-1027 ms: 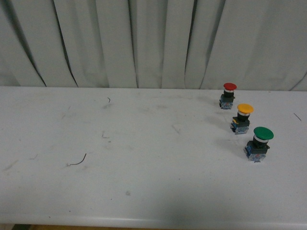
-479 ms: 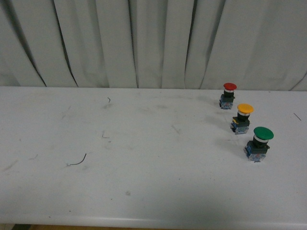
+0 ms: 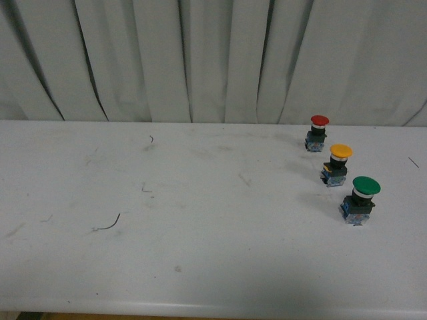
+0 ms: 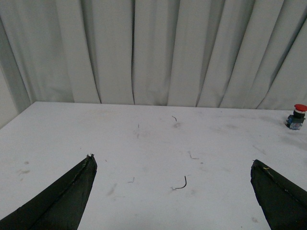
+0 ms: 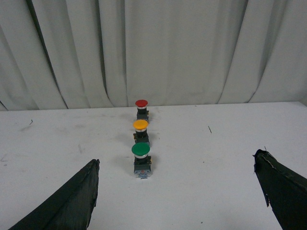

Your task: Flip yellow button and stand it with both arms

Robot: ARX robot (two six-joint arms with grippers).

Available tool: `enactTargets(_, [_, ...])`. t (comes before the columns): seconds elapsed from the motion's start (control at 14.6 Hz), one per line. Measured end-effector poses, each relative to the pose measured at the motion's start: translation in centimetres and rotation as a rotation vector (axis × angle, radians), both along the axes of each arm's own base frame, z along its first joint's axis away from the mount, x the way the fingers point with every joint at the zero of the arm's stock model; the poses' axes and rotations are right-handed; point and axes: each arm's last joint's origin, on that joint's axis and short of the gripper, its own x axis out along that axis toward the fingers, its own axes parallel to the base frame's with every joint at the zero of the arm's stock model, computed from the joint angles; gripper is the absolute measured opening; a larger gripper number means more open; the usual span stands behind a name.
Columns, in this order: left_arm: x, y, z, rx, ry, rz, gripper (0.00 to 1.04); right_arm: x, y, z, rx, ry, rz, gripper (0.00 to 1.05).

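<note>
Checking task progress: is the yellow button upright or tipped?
Upright: the yellow button stands on its contact block, cap on top, on the table.

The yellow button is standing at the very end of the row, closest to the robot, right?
Not quite. The yellow button stands in the middle of the row. The green button is the one closest to the robot, and the red button is farthest. The front view shows it.

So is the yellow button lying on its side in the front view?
No, the yellow button stands cap-up on the table, between the red button and green button.
</note>
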Motion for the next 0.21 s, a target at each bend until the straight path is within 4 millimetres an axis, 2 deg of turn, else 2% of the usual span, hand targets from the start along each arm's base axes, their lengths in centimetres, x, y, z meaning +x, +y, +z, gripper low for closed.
enactTargets(0.21, [0.0,0.0,0.0,0.0,0.0,0.0,0.98,0.0,0.0,0.0,0.0,0.0,0.0,0.98])
